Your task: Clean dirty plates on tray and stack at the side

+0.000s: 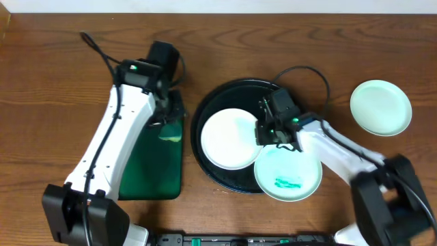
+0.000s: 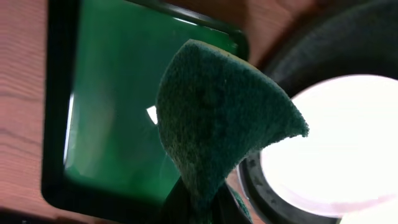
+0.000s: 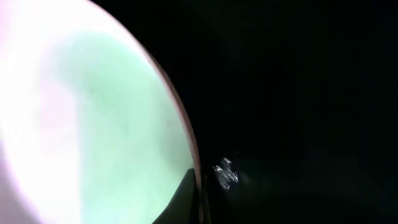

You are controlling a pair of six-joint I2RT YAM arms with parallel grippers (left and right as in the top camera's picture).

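Note:
The black round tray (image 1: 205,109) holds a white plate (image 1: 231,139). A mint-green plate (image 1: 288,174) with teal smears lies tilted over the tray's lower right rim. My right gripper (image 1: 272,134) is shut on the white plate's edge; in the right wrist view a finger (image 3: 193,193) pinches the plate's rim (image 3: 112,124) above the tray (image 3: 298,93). A second mint-green plate (image 1: 381,107) lies on the table at the right. My left gripper (image 1: 168,123) is shut on a green sponge (image 2: 217,124), left of the tray. The white plate (image 2: 336,143) also shows in the left wrist view.
A dark green rectangular tray (image 1: 153,164) lies left of the black tray, under my left gripper, and shows in the left wrist view (image 2: 112,112). Cables run over the wooden table behind both arms.

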